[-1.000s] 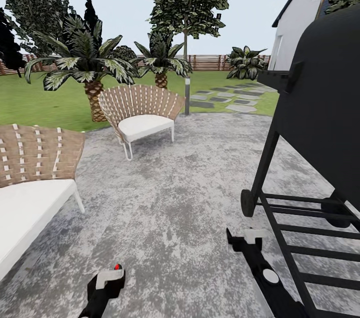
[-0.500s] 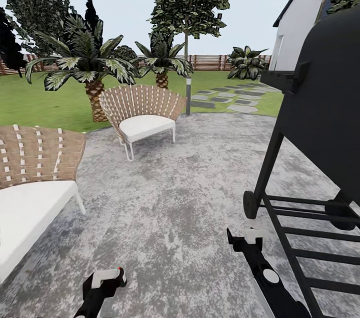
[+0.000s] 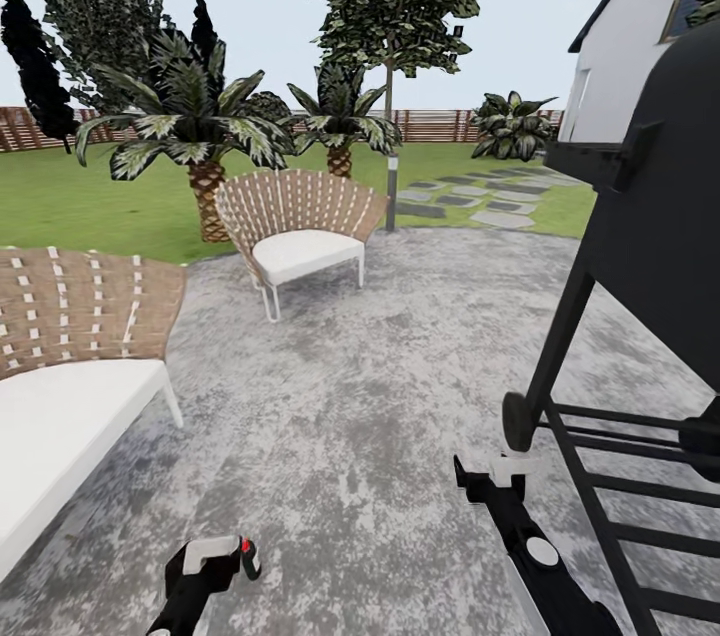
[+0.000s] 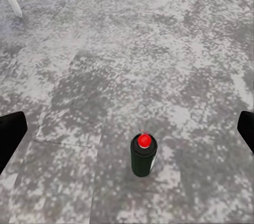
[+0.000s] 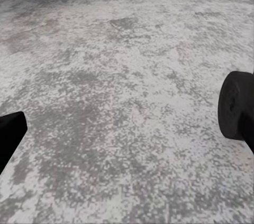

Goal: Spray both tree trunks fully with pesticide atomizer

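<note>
Shifting rightward since before: chair [image 3: 300, 226].

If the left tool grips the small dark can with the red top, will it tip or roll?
The can stands upright and narrow on the stone floor, so a sideways nudge probably tips it. Being round, it would likely roll then. It looks rigid.

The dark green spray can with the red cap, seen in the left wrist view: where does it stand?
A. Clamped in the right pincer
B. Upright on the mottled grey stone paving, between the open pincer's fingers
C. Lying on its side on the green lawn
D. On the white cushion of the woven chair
B: the dark green spray can with the red cap stands upright on the mottled grey stone paving, untouched, with the left pincer open around it.
</note>
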You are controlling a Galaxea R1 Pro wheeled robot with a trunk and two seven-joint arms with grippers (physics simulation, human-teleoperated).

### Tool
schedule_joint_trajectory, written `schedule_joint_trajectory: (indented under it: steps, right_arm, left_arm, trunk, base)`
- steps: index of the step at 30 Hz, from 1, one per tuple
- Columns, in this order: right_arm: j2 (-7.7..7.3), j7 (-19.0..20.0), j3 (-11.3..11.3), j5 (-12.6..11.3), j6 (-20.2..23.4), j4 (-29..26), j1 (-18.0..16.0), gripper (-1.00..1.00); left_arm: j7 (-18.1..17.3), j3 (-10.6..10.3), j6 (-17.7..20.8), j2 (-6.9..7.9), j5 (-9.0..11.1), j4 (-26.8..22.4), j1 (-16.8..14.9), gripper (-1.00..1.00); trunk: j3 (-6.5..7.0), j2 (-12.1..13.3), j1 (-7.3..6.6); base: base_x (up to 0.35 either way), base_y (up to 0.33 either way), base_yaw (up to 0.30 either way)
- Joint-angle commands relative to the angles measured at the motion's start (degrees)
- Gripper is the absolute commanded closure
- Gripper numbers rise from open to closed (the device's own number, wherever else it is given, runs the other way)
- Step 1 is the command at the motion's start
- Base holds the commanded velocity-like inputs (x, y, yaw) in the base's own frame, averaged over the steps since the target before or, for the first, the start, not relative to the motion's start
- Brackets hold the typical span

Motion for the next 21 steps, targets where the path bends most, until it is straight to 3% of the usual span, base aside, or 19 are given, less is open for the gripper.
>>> schedule_joint_trajectory:
  steps: [1,8,21]
  right_arm:
    - [-0.01,0.0,0.0,0.0,-0.2,0.0,0.0,-1.00]
    - [-0.01,0.0,0.1,0.0,-0.2,0.0,0.0,-1.00]
    - [-0.01,-0.1,0.1,-0.1,-0.2,0.0,0.0,-1.00]
  left_arm:
    - [0.1,0.2,-0.2,-0.05,0.0,0.0,0.0,-1.00]
    - [0.1,1.0,-0.2,-0.34,0.0,-0.1,0.0,-1.00]
    - [0.0,1.0,-0.2,0.13,0.0,-0.1,0.0,-1.00]
  trunk:
    - [-0.05,0.0,0.02]
    - [-0.05,0.0,0.02]
    - [-0.41,-0.8,0.46]
  base:
    - [0.310,-0.081,0.002]
    - [0.279,-0.061,0.000]
    - [0.025,-0.003,0.000]
